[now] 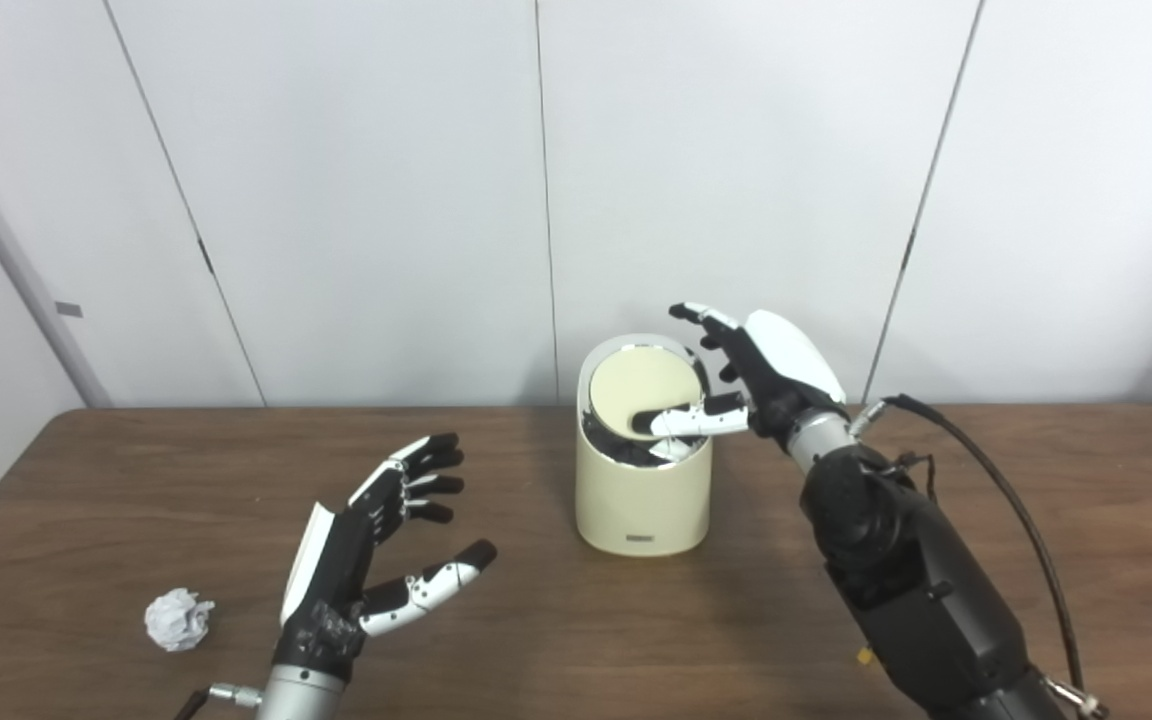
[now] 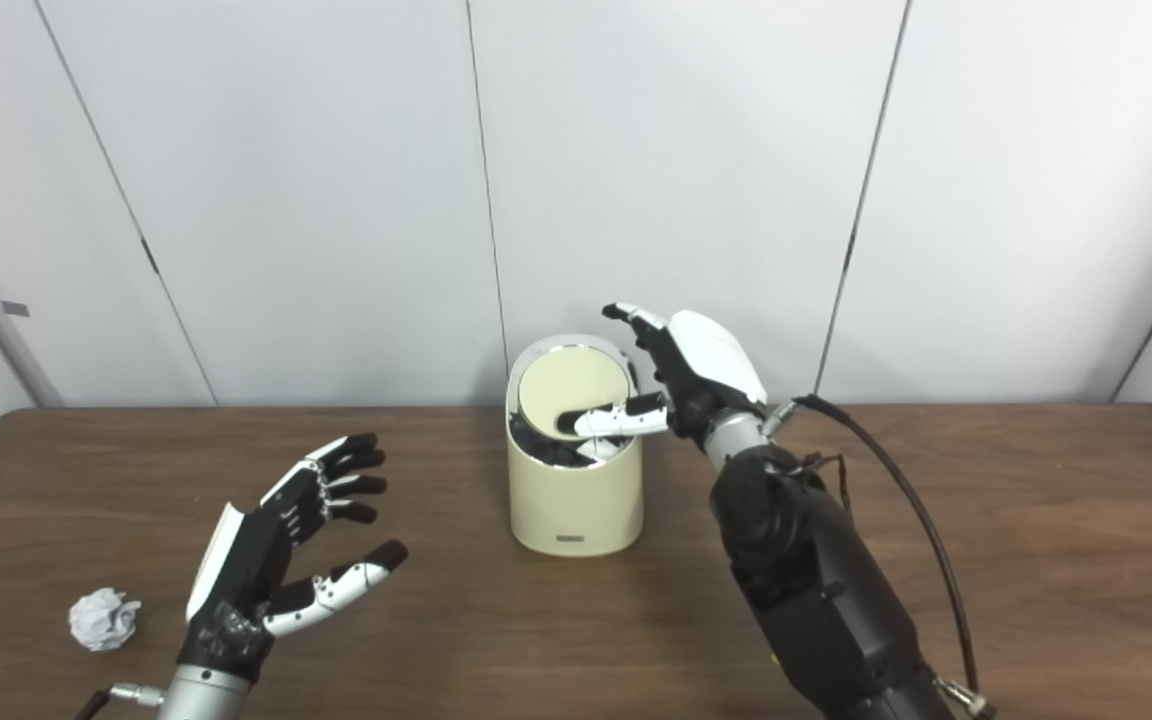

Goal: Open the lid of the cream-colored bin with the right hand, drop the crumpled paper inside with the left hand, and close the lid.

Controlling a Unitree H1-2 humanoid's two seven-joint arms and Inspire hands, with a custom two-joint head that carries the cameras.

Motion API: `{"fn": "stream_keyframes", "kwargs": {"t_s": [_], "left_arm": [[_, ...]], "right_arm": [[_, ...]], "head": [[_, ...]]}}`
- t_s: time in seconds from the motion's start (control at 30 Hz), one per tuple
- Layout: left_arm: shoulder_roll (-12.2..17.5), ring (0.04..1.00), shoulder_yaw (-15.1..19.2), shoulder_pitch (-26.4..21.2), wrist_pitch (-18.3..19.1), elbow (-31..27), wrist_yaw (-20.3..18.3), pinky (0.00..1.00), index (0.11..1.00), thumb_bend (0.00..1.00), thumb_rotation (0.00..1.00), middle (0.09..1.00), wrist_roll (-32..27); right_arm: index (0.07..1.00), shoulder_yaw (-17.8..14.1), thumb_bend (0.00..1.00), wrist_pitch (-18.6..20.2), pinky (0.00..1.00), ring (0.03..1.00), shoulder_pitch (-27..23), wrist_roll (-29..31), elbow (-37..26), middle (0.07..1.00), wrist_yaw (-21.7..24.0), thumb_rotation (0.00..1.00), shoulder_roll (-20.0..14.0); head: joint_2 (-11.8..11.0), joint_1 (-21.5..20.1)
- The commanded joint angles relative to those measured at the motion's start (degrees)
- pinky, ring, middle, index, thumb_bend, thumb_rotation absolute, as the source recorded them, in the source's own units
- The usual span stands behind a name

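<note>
The cream-colored bin (image 1: pixel 641 500) stands mid-table. Its round lid (image 1: pixel 633 385) is tilted, with a dark glossy panel showing along its front edge. My right hand (image 1: pixel 771 365) is at the bin's right rim, fingers spread above it, thumb lying across the lid's lower edge; it grips nothing. The crumpled white paper (image 1: pixel 179 619) lies on the table at the near left. My left hand (image 1: pixel 376 540) is open and empty, held above the table between the paper and the bin, to the right of the paper and apart from it.
The brown wooden table (image 1: pixel 536 640) runs across the view, with a white panelled wall close behind the bin. A black cable (image 1: pixel 1016 510) loops from my right forearm over the table's right side.
</note>
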Motion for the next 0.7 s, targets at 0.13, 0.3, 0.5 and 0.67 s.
{"fn": "stream_keyframes", "kwargs": {"t_s": [0.13,0.3,0.5,0.67], "left_arm": [[0.6,0.741,0.1,-1.8,-0.5,-1.3,0.0,0.66,0.841,0.67,0.19,0.811,-0.2],[0.7,0.738,0.0,-2.0,-0.3,-1.3,0.0,0.65,0.839,0.67,0.19,0.811,0.0],[1.0,0.744,0.1,-2.0,0.3,-1.6,-0.2,0.64,0.842,0.67,0.18,0.815,-0.3],[1.1,0.743,0.0,-2.3,0.5,-1.5,-0.1,0.64,0.84,0.67,0.17,0.814,-0.2]], "right_arm": [[0.887,-8.0,0.66,-4.7,0.62,0.789,2.7,13.6,-7.4,0.859,0.3,0.47,1.1],[0.894,-9.8,0.7,-8.7,0.64,0.804,9.4,18.5,-12.8,0.873,-0.8,0.5,0.7],[0.916,-11.8,0.78,-13.6,0.74,0.866,17.2,20.5,-15.0,0.913,-2.0,0.51,-0.1],[0.908,-11.2,0.85,-17.3,0.7,0.846,21.9,18.2,-15.7,0.905,-3.0,0.52,-1.4]], "head": [[-0.1,-0.1],[0.0,0.0],[0.3,-0.1],[0.5,0.1]]}}
